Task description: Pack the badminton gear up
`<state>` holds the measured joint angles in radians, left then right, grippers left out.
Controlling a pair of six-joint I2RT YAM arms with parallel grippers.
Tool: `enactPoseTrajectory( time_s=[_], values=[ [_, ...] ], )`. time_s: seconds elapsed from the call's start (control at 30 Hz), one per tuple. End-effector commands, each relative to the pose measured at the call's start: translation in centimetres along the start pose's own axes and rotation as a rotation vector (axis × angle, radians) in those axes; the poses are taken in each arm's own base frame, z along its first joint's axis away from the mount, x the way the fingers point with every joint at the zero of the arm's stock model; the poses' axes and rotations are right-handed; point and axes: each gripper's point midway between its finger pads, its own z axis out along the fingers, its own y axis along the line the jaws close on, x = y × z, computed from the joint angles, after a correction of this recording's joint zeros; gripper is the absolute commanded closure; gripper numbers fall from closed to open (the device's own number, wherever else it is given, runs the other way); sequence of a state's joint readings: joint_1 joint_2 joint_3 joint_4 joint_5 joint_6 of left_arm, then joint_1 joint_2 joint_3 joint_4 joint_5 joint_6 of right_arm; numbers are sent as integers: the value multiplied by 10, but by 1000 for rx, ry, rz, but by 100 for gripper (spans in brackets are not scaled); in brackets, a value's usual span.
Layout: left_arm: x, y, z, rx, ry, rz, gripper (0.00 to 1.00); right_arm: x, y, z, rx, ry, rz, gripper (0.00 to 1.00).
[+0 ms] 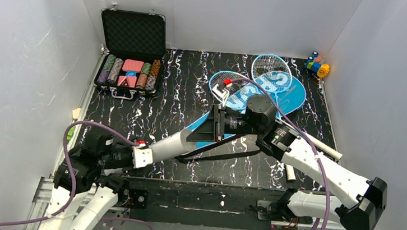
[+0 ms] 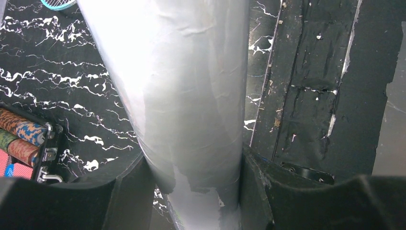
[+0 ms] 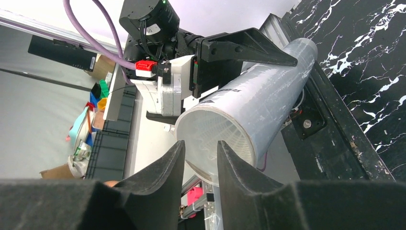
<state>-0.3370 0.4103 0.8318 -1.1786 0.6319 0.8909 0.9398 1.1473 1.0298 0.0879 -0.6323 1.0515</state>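
Top view: long white translucent plastic tube (image 1: 173,144), slanting over the black marbled table (image 1: 134,114) near its front edge, close to the blue racket-shaped bag (image 1: 296,98). Left wrist view: left gripper (image 2: 194,163) clamped on the tube's glossy, wrinkled wall, a finger against each side. Right wrist view: the tube's round open mouth, white-rimmed; right gripper (image 3: 199,146) narrowly parted at that rim, contact not discernible.

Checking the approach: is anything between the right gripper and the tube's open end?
Nothing visible. The tube has its open end right at the right gripper; the left gripper clamps it farther back, clear of the opening.
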Motion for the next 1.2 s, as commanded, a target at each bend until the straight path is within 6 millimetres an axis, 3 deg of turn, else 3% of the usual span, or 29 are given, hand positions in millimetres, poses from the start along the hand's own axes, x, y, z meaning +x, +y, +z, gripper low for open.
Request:
enactPoseTrajectory(
  time_s=[0.0,0.23,0.47,0.7,0.77,1.07,1.17],
  values=[
    [-36,8,-10,-14,-119,85,92,-2,-6,6,-1,-1,7,63],
    [-43,8,-12,-5,-140,100,92,4,-9,14,13,16,8,72],
    [-47,10,-11,1,-153,121,93,15,-16,22,52,46,10,74],
    [-56,12,-12,2,-184,85,92,23,-23,15,62,31,14,74],
    [-53,14,-10,-7,-172,72,92,22,-17,11,56,22,-7,69],
    [-24,24,0,-67,-64,-18,91,-5,30,-29,121,-67,-132,26],
    [-18,23,3,-64,-45,-64,91,-15,39,-47,155,-119,-145,21]
  ],
)
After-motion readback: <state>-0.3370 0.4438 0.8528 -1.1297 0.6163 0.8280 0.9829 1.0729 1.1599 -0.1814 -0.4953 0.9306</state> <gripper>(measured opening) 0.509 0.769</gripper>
